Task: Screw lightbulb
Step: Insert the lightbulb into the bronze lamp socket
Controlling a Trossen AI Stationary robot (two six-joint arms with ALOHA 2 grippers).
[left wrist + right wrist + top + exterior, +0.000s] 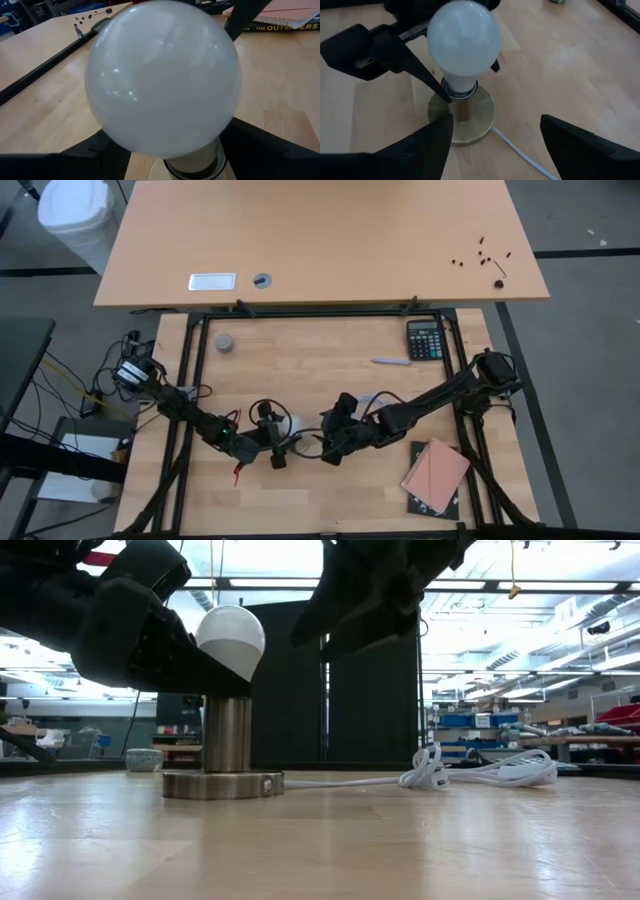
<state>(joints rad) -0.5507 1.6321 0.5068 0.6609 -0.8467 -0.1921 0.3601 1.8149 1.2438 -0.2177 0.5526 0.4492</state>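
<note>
Lightbulb screw end hidden in socket; left hand fingertips beside bulb

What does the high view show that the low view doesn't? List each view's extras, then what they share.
Only the high view shows the calculator, the pen and the book, plus both arms whole, reaching in from either side.

Only the low view shows the brass post that holds the bulb above the base, the coiled cord side-on, and the room beyond the table.

Both show the bulb seated upright on the base, the left gripper at it and the right gripper close by.
</note>
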